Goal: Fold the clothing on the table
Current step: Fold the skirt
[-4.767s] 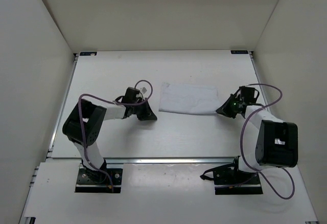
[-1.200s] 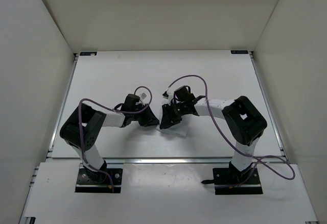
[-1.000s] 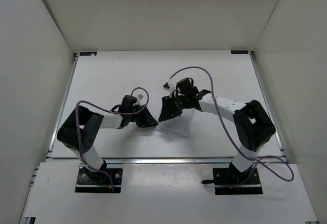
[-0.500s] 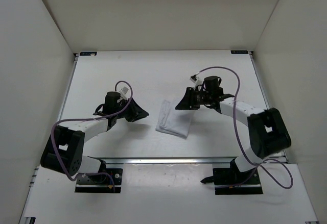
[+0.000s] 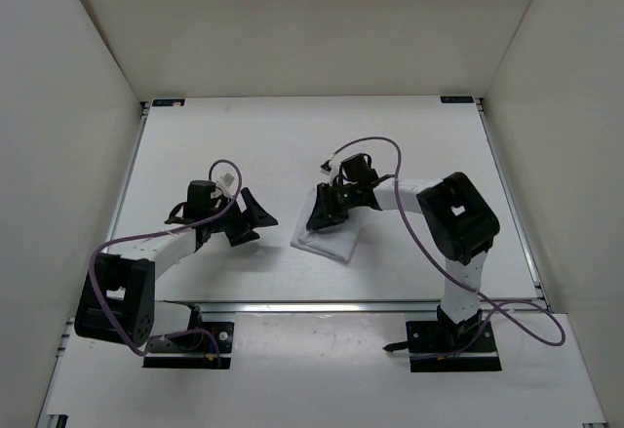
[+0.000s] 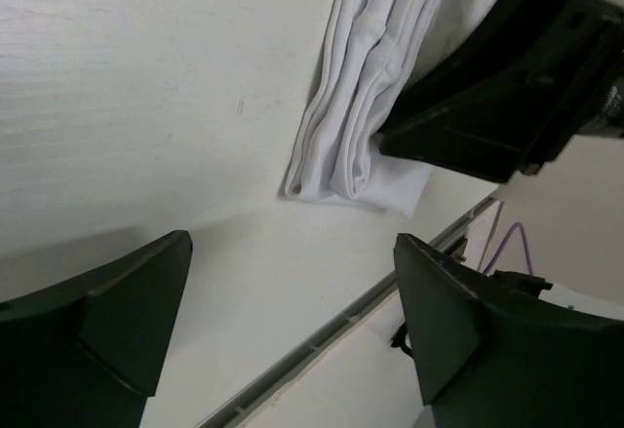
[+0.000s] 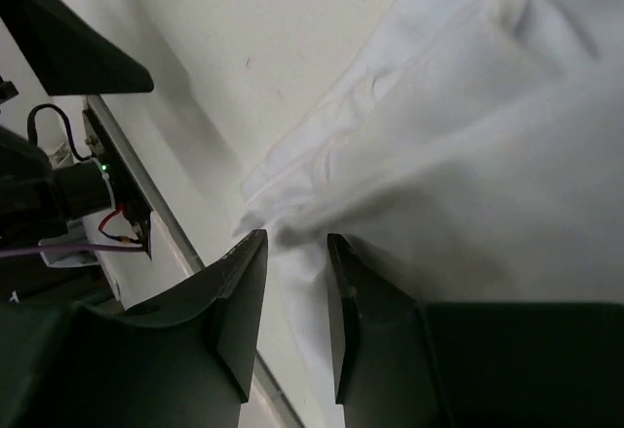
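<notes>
Folded clothing (image 5: pixel 331 243) mid-surface (image 5: pixel 244 136). Left hand (image 5: pixel 255 223) open, at clothing's 9 o'clock, apart. Right hand (image 5: pixel 320 215) over clothing, fingers narrowed; grip undeterminable.

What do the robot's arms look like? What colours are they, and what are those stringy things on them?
Both arms are white tubes joined by chunky black joints. The left arm and right arm each carry a thin purple cable that loops beside them. The left gripper and right gripper are black, with two flat, wedge-shaped fingers. Each arm stands on a black base plate.
</notes>
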Robot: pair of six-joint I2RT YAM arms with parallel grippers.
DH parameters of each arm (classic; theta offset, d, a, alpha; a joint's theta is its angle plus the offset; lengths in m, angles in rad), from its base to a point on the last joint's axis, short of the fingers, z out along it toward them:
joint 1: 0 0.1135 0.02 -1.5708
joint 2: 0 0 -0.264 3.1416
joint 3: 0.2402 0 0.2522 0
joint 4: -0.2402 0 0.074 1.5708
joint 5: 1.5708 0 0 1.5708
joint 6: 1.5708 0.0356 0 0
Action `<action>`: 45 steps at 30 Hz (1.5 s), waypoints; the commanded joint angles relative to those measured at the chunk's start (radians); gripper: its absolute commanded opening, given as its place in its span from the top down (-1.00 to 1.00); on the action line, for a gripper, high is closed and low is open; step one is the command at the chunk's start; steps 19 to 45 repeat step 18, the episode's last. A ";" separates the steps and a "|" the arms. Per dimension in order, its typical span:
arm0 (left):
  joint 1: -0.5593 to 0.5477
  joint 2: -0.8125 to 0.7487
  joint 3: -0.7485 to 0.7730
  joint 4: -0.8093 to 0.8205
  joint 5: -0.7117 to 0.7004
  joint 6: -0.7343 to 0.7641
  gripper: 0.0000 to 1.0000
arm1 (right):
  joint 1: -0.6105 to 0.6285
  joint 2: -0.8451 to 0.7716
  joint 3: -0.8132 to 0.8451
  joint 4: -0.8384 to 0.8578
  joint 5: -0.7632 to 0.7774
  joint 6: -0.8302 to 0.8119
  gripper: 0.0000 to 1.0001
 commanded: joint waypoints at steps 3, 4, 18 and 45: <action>0.033 -0.023 0.069 -0.065 0.109 0.062 -0.98 | -0.035 -0.283 -0.006 -0.142 0.110 -0.031 0.40; 0.037 -0.028 0.080 -0.087 0.118 0.074 -0.98 | -0.044 -0.352 -0.034 -0.162 0.137 -0.025 0.38; -0.119 -0.088 0.213 -0.473 -0.126 0.360 -0.98 | -0.193 -0.797 -0.253 -0.335 0.261 -0.084 0.33; -0.119 -0.088 0.213 -0.473 -0.126 0.360 -0.98 | -0.193 -0.797 -0.253 -0.335 0.261 -0.084 0.33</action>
